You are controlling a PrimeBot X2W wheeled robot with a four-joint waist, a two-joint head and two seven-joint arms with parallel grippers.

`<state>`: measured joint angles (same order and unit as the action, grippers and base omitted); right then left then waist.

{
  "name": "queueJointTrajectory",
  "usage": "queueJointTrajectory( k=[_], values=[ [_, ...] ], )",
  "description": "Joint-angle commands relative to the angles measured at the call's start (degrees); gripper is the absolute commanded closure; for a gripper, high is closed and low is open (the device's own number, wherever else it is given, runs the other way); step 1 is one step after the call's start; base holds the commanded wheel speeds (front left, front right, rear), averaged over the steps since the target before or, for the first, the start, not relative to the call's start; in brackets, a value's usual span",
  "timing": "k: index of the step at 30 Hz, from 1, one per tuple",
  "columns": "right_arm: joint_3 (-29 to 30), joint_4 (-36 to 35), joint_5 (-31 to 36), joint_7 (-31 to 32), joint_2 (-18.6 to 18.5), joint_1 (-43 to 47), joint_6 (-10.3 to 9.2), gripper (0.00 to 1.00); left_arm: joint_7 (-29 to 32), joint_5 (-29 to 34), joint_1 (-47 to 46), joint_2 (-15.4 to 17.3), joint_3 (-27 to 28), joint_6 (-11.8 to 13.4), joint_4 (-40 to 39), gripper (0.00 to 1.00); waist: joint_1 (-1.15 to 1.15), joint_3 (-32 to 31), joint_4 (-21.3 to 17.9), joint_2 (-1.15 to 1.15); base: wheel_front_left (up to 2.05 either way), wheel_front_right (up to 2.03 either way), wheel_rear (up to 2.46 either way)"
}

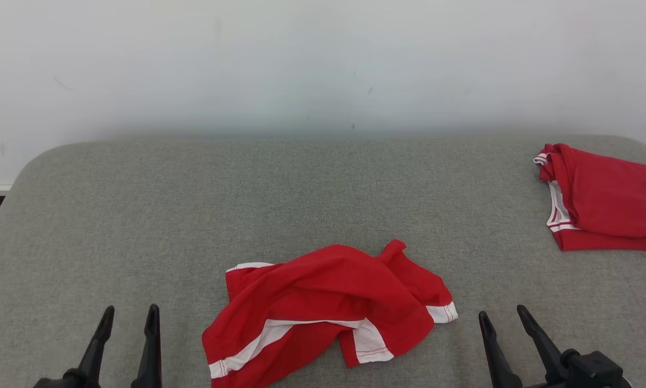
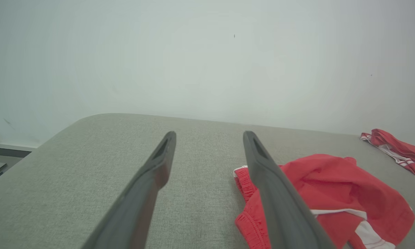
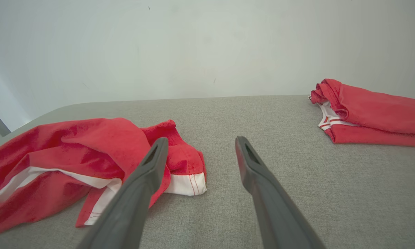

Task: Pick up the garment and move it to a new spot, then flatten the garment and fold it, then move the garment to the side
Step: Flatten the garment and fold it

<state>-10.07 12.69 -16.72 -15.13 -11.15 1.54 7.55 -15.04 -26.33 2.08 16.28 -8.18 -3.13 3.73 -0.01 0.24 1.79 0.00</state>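
The garment (image 1: pixel 323 307), red with white bands and a gathered waistband, lies crumpled in a heap on the grey fabric-covered counter (image 1: pixel 139 215), near its front edge and about midway across. It sits between the two arms and touches neither.

The left gripper (image 1: pixel 130 318) stands at the lower left of the head view with its jaws apart. Bare counter shows between them. The garment's nearest edge is off to that gripper's right, with a strip of grey cloth in between. In the left wrist view the heap (image 2: pixel 342 186) lies to the right of the two dark fingers, and the right-hand finger (image 2: pixel 273 193) crosses in front of its waistband side.

The right gripper (image 1: pixel 501 317) stands at the lower right, jaws likewise apart and holding nothing. The white-hemmed leg end of the garment lies just to its left. In the right wrist view the heap (image 3: pixel 72 159) lies on the left, partly behind the left-hand finger (image 3: pixel 141 193).

A second red piece, the folded garment (image 1: pixel 608 205), rests at the far right of the counter, well apart from the heap. A pale wall (image 1: pixel 323 64) rises behind.
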Motion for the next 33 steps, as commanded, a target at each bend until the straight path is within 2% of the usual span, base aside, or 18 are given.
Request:
queueJointTrajectory(
  k=[1,9,16,24,33],
  values=[
    [0.24,0.45,-0.36,0.02,0.19,1.12,-0.16,0.0,-0.17,2.37,1.67,-1.74,2.13,-0.61,-1.25,0.0,0.01,-0.22,0.1,0.0,0.0,0.0,0.0],
    [0.07,2.02,-0.92,0.02,0.49,1.43,-0.16,0.0,-0.18,9.58,5.53,-7.74,8.91,-2.99,-3.03,0.0,0.01,-0.45,0.62,0.0,0.0,0.0,0.0],
    [-0.19,4.51,-0.99,0.02,-0.45,-1.1,-0.16,0.0,-0.18,11.74,6.02,-10.04,11.0,-4.08,-3.06,0.0,0.01,-0.2,1.48,0.0,0.0,0.0,0.0],
    [-4.13,12.85,-1.07,0.89,-3.17,-11.11,-0.16,0.0,-0.18,12.78,3.79,-11.09,8.64,-4.36,-2.82,0.0,0.01,1.18,4.13,0.0,0.0,0.0,0.0],
    [-7.54,26.66,-2.5,4.88,-4.89,-22.17,-0.16,0.0,-0.18,11.52,0.98,-10.73,3.94,-4.31,-2.02,0.0,0.01,3.15,9.83,0.0,0.0,0.0,0.0]
  ],
)
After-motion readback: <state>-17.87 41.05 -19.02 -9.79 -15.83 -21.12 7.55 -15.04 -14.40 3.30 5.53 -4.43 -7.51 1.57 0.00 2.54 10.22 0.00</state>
